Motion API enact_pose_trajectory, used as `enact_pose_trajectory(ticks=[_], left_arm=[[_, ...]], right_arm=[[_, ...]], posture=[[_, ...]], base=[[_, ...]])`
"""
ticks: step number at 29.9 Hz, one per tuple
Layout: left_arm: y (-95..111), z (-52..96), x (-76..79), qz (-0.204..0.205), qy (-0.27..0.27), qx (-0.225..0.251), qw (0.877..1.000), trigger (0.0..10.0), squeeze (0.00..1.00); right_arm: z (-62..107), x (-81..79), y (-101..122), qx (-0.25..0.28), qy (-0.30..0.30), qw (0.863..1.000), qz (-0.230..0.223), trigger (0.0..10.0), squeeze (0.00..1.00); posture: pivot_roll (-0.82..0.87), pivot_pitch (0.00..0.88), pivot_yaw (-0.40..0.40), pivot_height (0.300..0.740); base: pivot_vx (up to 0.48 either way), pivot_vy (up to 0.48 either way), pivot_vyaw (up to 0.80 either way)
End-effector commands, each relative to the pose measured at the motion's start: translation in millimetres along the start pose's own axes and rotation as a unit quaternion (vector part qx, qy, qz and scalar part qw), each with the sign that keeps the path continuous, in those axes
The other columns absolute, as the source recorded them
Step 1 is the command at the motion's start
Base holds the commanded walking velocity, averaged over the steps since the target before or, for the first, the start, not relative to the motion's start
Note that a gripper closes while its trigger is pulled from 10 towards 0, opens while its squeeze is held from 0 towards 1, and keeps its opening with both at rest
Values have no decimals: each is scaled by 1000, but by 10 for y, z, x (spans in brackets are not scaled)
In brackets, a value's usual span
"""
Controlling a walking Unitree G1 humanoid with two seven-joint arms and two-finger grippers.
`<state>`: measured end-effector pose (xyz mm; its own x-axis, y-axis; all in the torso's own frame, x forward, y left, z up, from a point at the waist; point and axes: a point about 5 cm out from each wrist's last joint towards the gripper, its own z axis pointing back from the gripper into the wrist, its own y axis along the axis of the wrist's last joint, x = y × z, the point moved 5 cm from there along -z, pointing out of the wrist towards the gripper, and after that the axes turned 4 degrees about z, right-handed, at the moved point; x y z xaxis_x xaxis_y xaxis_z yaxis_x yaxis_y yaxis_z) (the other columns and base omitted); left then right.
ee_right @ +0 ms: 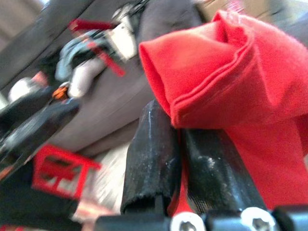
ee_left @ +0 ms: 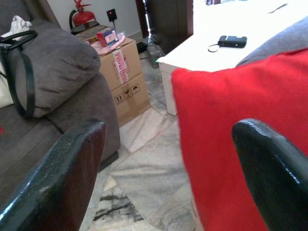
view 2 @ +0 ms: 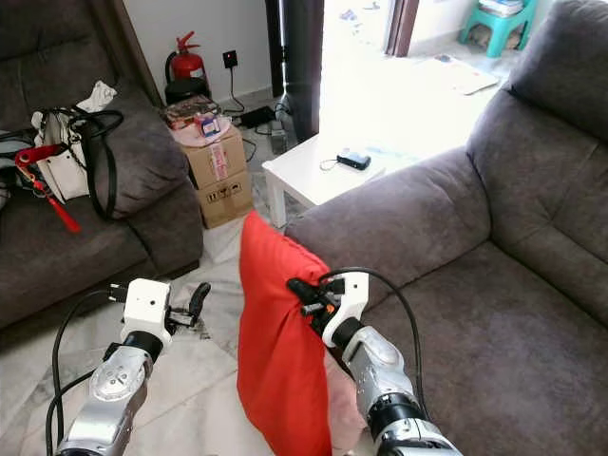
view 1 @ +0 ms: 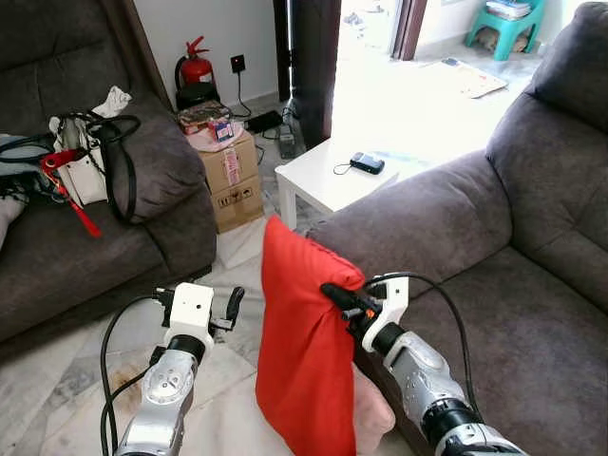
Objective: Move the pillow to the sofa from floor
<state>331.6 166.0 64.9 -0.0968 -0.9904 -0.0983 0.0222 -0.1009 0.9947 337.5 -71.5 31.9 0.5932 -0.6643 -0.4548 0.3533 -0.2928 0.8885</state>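
Observation:
A red pillow point(view 1: 299, 342) hangs upright above the floor, just left of the grey sofa point(view 1: 494, 285) on my right. My right gripper point(view 1: 337, 294) is shut on the pillow's upper right edge; in the right wrist view the two black fingers point(ee_right: 151, 154) pinch a fold of red cloth point(ee_right: 231, 82). My left gripper point(view 1: 231, 306) is open to the left of the pillow, a short gap from it. The left wrist view has its fingers point(ee_left: 62, 178) spread wide with the pillow point(ee_left: 240, 115) ahead. Something pale pink point(view 1: 372, 418) shows beside the pillow's lower right side, partly behind it.
A second grey sofa point(view 1: 85, 237) on the left carries a handbag point(view 1: 81, 157). Between the sofas are a cardboard box point(view 1: 231, 176), a red fire extinguisher point(view 1: 197, 68) and a white low table point(view 1: 332, 176) with a small black device point(view 1: 367, 162). Marble floor point(view 1: 76, 380) lies below.

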Motion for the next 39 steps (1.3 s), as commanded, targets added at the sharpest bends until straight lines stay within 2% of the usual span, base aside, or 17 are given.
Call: enact_pose_trajectory(ticks=[1,3,4,7,9,10,12,13,14,19,32,39], left_arm=[[-13,2,-17,0,0,-3,1000,10000,0],[-15,2,-18,1,0,-4,1000,10000,0],[-16,2,-17,0,-1,-4,1000,10000,0],[-16,2,-15,0,-2,-4,1000,10000,0],[-19,1,-9,1,-3,-5,1000,10000,0],[-36,6,10,3,-8,-8,1000,10000,0],[-43,8,17,4,-10,-9,1000,10000,0],[-72,22,26,6,-13,-14,1000,10000,0],[-83,27,31,7,-15,-16,1000,10000,0],[-89,23,51,7,-20,-16,1000,10000,0],[-92,29,84,15,-26,-13,999,10000,0],[-89,29,91,17,-27,-11,999,10000,0]], right_arm=[[-76,-170,288,38,69,996,37,10000,0],[-67,-203,271,35,83,995,34,10000,0],[-55,-278,238,28,111,993,36,10000,0],[-46,-324,189,18,127,991,43,10000,0],[-55,-281,154,10,106,993,58,10000,0],[-59,-202,163,12,74,995,60,10000,0],[-59,-178,173,14,64,996,62,10000,0],[-55,-27,221,26,1,998,58,10000,0],[-47,20,237,31,-18,998,56,10000,0],[-15,118,200,29,-66,996,58,10000,0],[-73,104,182,30,-84,994,57,10000,0],[-76,114,187,29,-88,994,59,10000,0]], posture=[[94,62,-9,740],[95,63,-8,740],[95,63,-8,740],[95,63,-8,740],[97,63,-10,740],[97,63,-10,740],[97,63,-10,740],[92,62,-9,740],[91,61,-9,740],[92,63,-9,740],[90,64,-13,740],[89,63,-14,740]], base=[[0,0,0],[0,0,0],[0,0,0],[0,0,0],[0,0,0],[0,0,0],[0,0,0],[0,0,0],[0,0,0],[0,0,0],[0,0,0],[-275,0,0]])
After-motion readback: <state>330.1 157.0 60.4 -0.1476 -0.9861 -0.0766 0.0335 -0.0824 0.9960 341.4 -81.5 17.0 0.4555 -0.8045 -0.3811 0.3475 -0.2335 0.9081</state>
